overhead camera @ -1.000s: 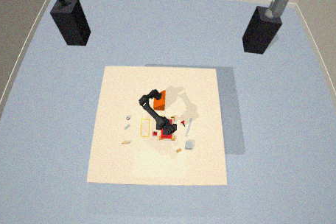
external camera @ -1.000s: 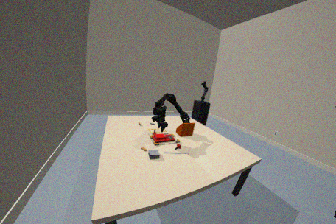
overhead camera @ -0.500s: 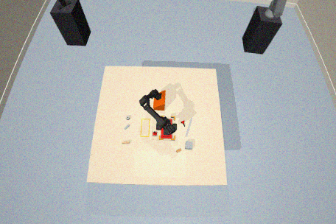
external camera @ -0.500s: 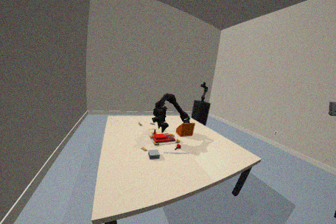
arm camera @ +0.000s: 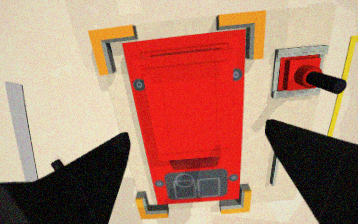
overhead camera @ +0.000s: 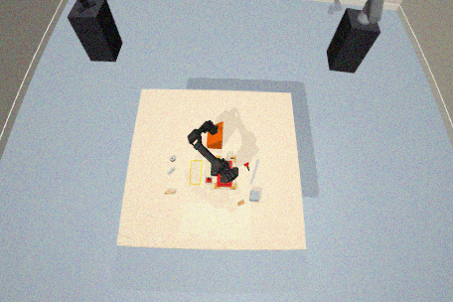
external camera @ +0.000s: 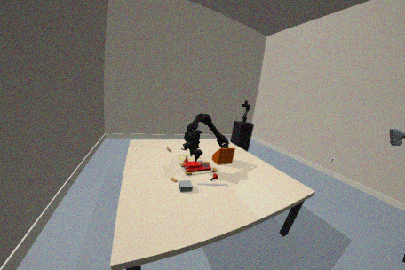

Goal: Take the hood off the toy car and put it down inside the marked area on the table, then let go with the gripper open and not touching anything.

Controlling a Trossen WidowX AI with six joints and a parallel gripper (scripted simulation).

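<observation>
Nearest to me are the two black fingers of my gripper (overhead camera: 227, 174) (external camera: 196, 158) (arm camera: 198, 129), spread wide with nothing between them, above the red toy car (overhead camera: 218, 183) (external camera: 195, 170) (arm camera: 231, 165). The raised red panel (arm camera: 187, 115), which looks to be its hood, is lying on the car, between orange corner brackets (overhead camera: 233, 159) (external camera: 214, 170) (arm camera: 112, 32). Beside it I see a red block with a black lever (overhead camera: 209, 180) (external camera: 186, 158) (arm camera: 292, 75), and farther the yellow outline (overhead camera: 190, 172) (external camera: 180, 156) (arm camera: 336, 110) on the table (overhead camera: 159, 219) (external camera: 160, 213) (arm camera: 50, 65).

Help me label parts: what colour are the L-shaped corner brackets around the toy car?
Orange on top, with grey inner edges; the wrist view shows the brackets best.
</observation>
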